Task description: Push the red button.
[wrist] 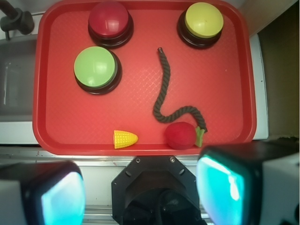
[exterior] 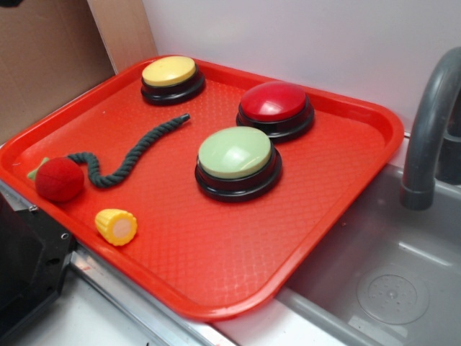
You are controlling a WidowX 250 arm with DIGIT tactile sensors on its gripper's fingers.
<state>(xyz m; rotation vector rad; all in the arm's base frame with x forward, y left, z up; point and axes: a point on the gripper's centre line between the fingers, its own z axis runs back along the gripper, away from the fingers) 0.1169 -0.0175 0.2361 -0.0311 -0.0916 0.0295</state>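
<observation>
Up at the top left of the wrist view: red button point(wrist: 108, 18), flat on the tray point(wrist: 225, 93), shiny dome up. Looks set that way so a push from above can get it down. Sits close to the far rim of the tray. In the side view, shows at the upper middle point(exterior: 274, 101), on the tray point(exterior: 216, 274) too.

Just below and a bit left in the wrist view: green button point(wrist: 95, 66), near the red one but not touching. At the top right: yellow button point(wrist: 204, 19), well apart. Same shape, other colors, so easy to mix up.

Down the middle: dark rope point(wrist: 164, 79), bent like a snake, one end beside a fuzzy red ball point(wrist: 180, 135) near the bottom rim. Left of the ball: little toy corn point(wrist: 125, 139). Probably just there to trick. Must not take the red ball for the button.

At the bottom of the wrist view: gripper point(wrist: 143, 187), hanging back past the near edge of the tray, likely so the whole tray can be seen. Fingers point(wrist: 61, 197) spread wide apart, let go, with nothing between them. Touches nothing. Well apart from the red button, with the rope, the corn and the ball closer by.

Button not pushed yet, by the look of it.
</observation>
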